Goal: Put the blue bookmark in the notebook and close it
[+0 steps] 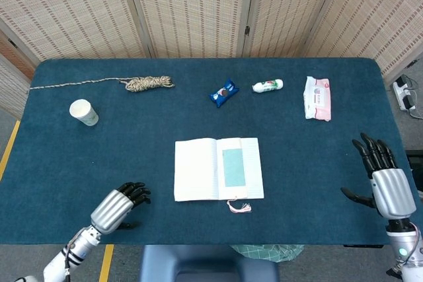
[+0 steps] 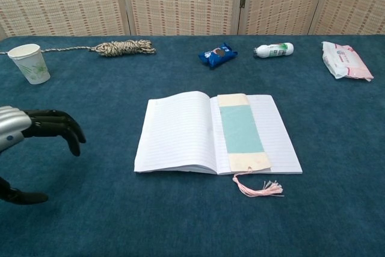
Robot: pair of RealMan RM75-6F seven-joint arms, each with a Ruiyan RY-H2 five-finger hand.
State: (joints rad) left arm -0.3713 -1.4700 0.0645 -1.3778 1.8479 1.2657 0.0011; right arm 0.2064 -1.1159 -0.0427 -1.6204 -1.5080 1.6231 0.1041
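Note:
The notebook (image 1: 198, 170) (image 2: 180, 130) lies open at the middle of the table. The blue bookmark (image 1: 232, 168) (image 2: 242, 129) rests flat on its right page, and its pink tassel (image 1: 239, 207) (image 2: 258, 187) trails over the notebook's near edge. My left hand (image 1: 120, 206) (image 2: 36, 130) hovers low over the table to the left of the notebook, empty, with its fingers bent downward and the thumb held apart. At the table's right edge my right hand (image 1: 383, 179) is open with its fingers spread, far from the notebook, and the chest view does not show it.
A paper cup (image 1: 83, 111) (image 2: 29, 62) stands at the far left. A coiled rope (image 1: 149, 82) (image 2: 123, 47), a blue snack packet (image 1: 224, 92) (image 2: 218, 55), a small white bottle (image 1: 268, 86) (image 2: 274, 50) and a pack of wipes (image 1: 316, 98) (image 2: 344, 61) lie along the back.

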